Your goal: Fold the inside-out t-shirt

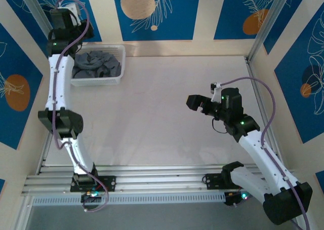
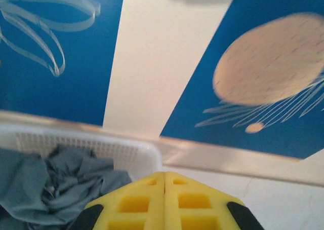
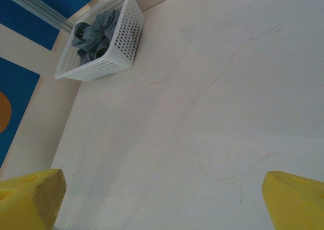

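T-shirt (image 1: 96,64): dark grey, bunched up in white basket (image 1: 98,81) at far-left corner of worktop (image 1: 152,128). Not laid out yet, so fold not begun.
Step in hand: judged as getting shirt out of basket and onto open worktop.
Doing it well: L pincer must open, tip down over the heap and take one top ridge of cloth, not a wad. Lift straight up so cloth clears rim w/o dragging basket. Set down mid-worktop w/ room to spread.
L pincer (image 2: 164,178): yellow pads (image 2: 136,202) shut flush, no cloth seen btwn them. Raised by basket, aimed at back wall, not at cloth.
L arm: stretched far fwd along left edge.
R pincer (image 1: 196,103): wide open, empty, hovering over bare worktop right of centre.
R arm: elbow bent, forearm angled in twd centre.
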